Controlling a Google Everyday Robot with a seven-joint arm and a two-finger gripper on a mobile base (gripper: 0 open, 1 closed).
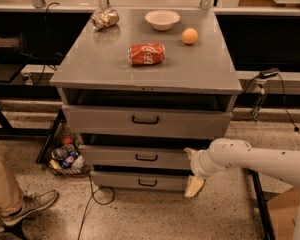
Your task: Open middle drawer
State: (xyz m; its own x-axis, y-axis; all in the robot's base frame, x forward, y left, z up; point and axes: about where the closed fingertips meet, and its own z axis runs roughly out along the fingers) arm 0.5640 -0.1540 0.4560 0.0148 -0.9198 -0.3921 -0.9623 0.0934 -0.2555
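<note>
Hand (192, 170) at right end of middle drawer (135, 157), perhaps touching.

White tubular arm (260, 159), faint dark specks, rounded wrist collar, cream-coloured end effector (192, 170) at its leftward tip, low down

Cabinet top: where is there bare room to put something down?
Front strip of the cabinet top, ahead of the red can, is bare. Back row is crowded: crushed can, bowl, orange. The gripper hangs low by the middle drawer's right end.
</note>
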